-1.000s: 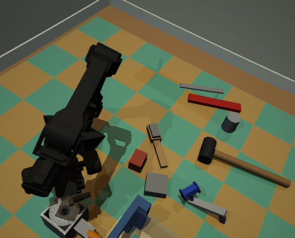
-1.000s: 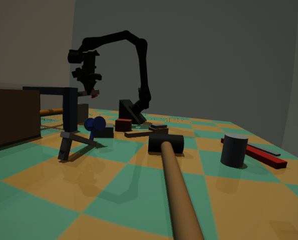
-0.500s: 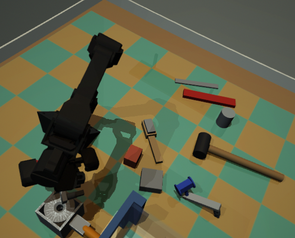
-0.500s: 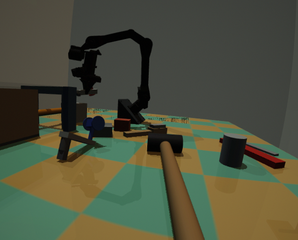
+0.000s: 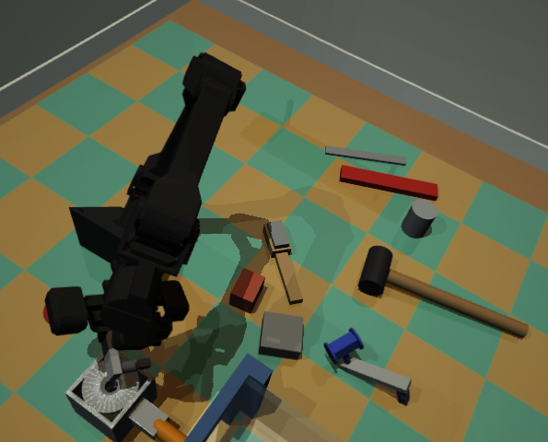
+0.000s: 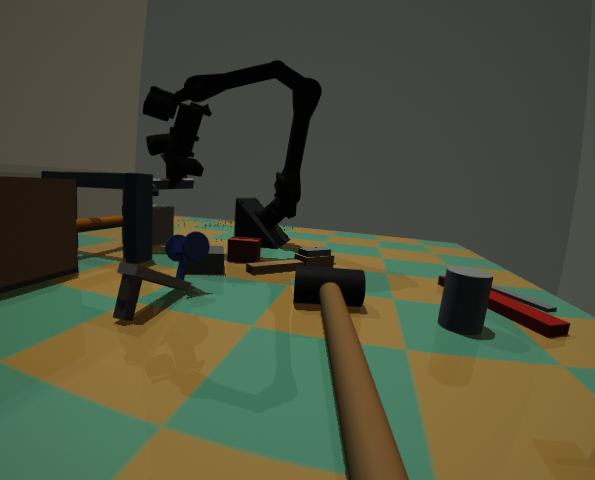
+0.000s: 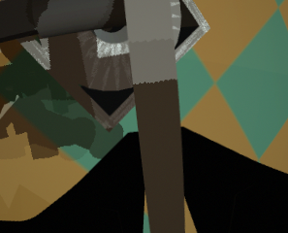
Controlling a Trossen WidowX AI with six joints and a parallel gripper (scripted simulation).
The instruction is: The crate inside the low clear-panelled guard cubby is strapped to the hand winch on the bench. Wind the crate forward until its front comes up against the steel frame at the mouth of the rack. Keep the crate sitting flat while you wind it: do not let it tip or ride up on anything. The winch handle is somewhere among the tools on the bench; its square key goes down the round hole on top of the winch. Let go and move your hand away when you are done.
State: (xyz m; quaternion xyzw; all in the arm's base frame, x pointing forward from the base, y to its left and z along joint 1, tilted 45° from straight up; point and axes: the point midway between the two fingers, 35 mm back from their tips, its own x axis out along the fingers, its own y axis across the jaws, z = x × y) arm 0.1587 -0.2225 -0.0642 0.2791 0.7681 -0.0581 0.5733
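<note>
My gripper (image 6: 173,184) (image 7: 155,140) is shut on a grey winch handle (image 5: 113,364) (image 6: 182,183) (image 7: 157,58), just above the winch (image 5: 93,397) (image 6: 163,224) (image 7: 106,49). The handle's dark shank (image 5: 138,365) (image 7: 80,16) shows beside its bar, over the winch's rim in the top view. I cannot tell whether the key touches the round hole. An orange rod-like piece (image 5: 169,429) (image 6: 101,222) runs from the winch side toward the blue steel frame (image 5: 226,392) (image 6: 138,222). A brown box face (image 6: 23,232) stands at the left; whether it is the crate is unclear.
A blue-knobbed crank (image 5: 376,375) (image 6: 155,276), grey block (image 5: 282,332), red-brown block (image 5: 248,289) (image 6: 244,250) and wooden-handled tool (image 5: 288,278) lie near the frame. Farther off are a mallet (image 5: 454,302) (image 6: 346,361), grey cylinder (image 5: 419,218) (image 6: 464,302), red bar (image 5: 388,182) and grey strip (image 5: 365,156).
</note>
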